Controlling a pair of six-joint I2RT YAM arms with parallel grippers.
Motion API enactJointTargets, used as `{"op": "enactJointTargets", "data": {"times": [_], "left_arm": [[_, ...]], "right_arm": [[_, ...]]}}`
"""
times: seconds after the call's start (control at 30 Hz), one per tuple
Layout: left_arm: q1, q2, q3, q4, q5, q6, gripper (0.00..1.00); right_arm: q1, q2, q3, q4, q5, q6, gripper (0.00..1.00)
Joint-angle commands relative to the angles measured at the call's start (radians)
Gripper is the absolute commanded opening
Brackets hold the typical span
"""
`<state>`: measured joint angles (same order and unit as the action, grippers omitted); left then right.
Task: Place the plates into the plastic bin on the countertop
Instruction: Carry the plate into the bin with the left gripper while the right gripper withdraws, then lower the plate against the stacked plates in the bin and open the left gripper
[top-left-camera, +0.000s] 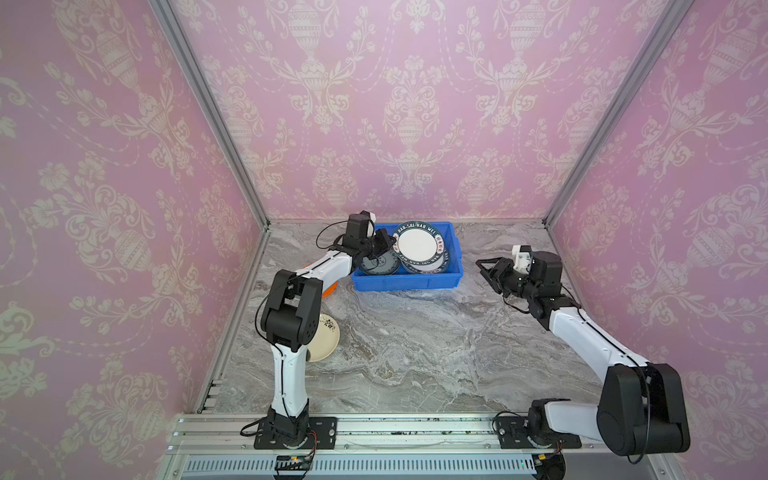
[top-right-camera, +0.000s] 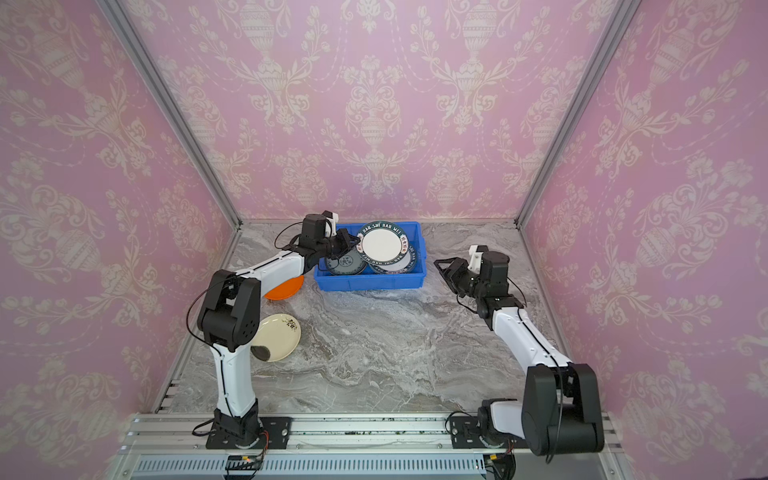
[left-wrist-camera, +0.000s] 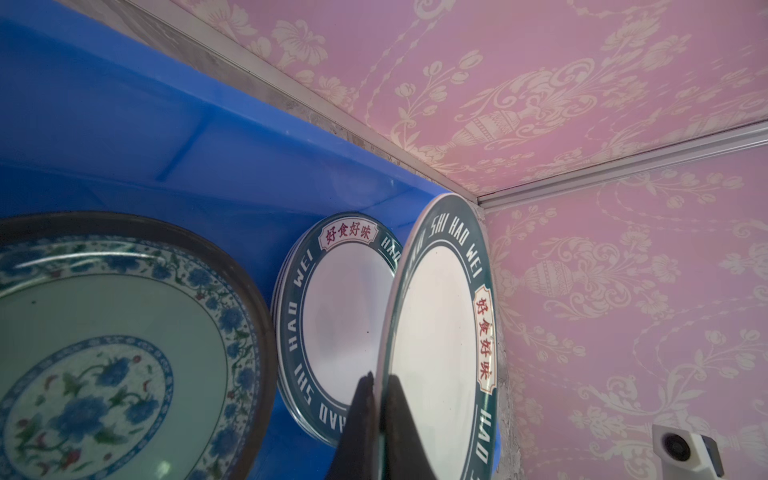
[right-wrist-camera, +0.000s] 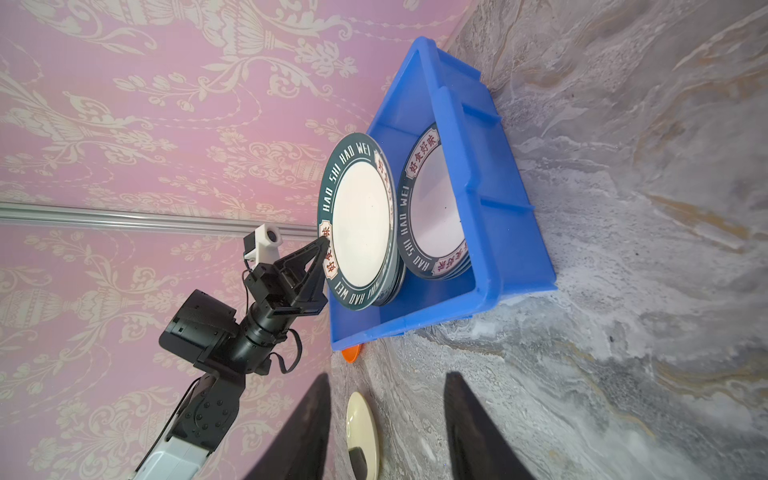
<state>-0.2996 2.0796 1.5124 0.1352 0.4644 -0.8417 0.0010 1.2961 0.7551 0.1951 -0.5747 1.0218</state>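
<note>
Showing white plate (top-left-camera: 418, 245), teal rim (lettered)

The left arm (top-left-camera: 286, 376) and right arm (top-left-camera: 584, 330) share white link shells, bulky black joint housings (top-left-camera: 291, 309), thin black cables (right-wrist-camera: 299, 349) looping alongside, and small white wrist cameras (top-left-camera: 521, 253).

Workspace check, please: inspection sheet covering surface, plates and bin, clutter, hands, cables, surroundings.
Surface: grey marble countertop, flat and veined.
Job's things: blue bin holds a blue-patterned plate and lettered plates; orange plate and cream plate lie outside, left of it.
Clutter: nothing seen.
Hands: left hand shut on another lettered plate, by its rim, over the bin; right hand open, empty.
Cables: black loops on both arms.
Surroundings: pink patterned walls, metal rail in front.
</note>
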Motion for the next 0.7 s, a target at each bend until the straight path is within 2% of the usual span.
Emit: {"op": "enactJointTargets", "data": {"times": [0.0, 0.67], "left_arm": [[-0.018, 0.036, 0.062, 0.038, -0.021, -0.041, 0.00], [-0.061, 0.158, 0.140, 0.011, -0.040, -0.043, 0.00]], "right_arm": [[-0.016, -0.001, 0.018, -0.008, -0.023, -0.003, 0.46], [-0.037, 0.047, 0.024, 0.030, -0.070, 0.004, 0.46]]}}
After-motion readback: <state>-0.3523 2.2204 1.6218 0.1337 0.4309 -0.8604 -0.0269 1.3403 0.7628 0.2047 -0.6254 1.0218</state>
